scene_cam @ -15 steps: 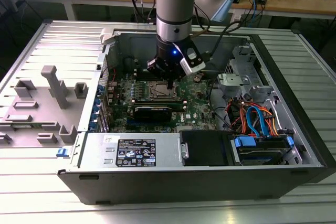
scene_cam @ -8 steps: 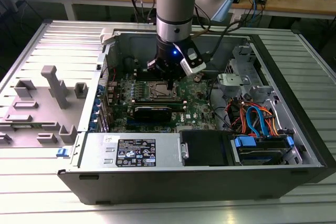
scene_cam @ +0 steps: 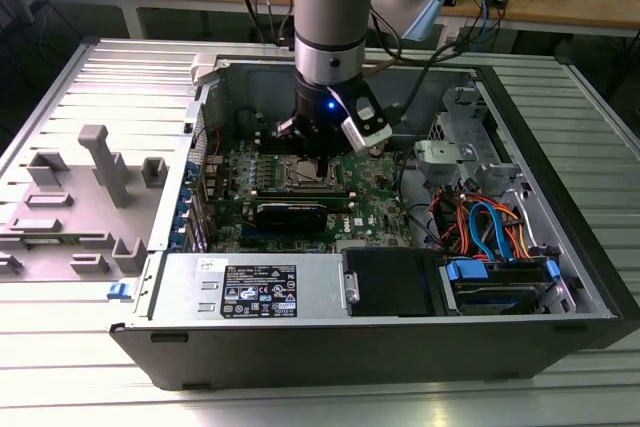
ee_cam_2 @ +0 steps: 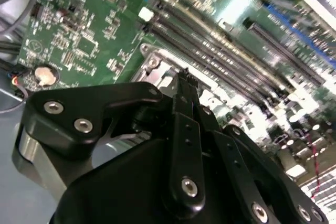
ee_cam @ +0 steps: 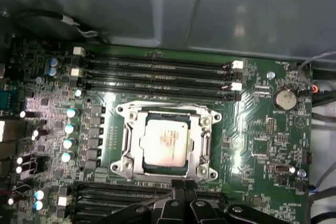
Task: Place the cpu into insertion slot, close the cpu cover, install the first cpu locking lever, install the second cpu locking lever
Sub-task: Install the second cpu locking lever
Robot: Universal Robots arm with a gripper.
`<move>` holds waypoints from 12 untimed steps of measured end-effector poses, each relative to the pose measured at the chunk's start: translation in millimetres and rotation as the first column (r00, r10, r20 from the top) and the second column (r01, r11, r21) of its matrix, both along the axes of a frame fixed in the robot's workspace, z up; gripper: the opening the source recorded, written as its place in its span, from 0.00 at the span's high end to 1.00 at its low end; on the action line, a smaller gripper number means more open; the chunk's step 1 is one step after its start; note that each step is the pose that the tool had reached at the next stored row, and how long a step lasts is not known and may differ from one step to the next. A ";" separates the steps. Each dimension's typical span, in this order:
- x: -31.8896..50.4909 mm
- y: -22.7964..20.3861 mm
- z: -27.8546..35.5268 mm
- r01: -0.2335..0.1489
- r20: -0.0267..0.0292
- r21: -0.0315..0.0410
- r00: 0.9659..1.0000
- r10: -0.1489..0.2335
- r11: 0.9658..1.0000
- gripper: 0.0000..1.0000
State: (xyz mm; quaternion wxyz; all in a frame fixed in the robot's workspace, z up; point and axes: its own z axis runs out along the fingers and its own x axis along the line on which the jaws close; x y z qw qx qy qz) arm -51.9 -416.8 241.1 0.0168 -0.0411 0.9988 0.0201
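Arm: lowered into the open computer case (scene_cam: 560,247) in the exterior view, which is laid on a ribbed metal surface (scene_cam: 300,397).
Hand (ee_cam_2: 185,77): seen in the second wrist view with fingers (ee_cam_2: 184,129) brought together at the tips, nothing held between them; poised just above the edge of the socket, near the memory slots (ee_cam: 157,74).
Cpu (ee_cam: 164,142): seated in the insertion slot (ee_cam: 126,148) at the middle of the green motherboard (ee_cam: 257,145), silver top facing up, as seen in the first wrist view.
Cpu cover (ee_cam: 205,135): silvery frame lowered flat around the chip, chip visible through its window.
Locking levers: state cannot be told.
Grey fixture (scene_cam: 95,187): placed on the surface beside the case, at the exterior view's left.
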 end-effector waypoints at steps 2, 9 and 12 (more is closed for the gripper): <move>-1.6 -4.7 -0.1 0.000 0.000 0.000 1.000 0.000 1.000 0.89; -1.7 -6.8 -0.1 0.000 0.000 0.000 1.000 0.000 1.000 0.89; -1.7 -6.9 -0.1 0.000 0.000 0.000 1.000 0.000 1.000 0.89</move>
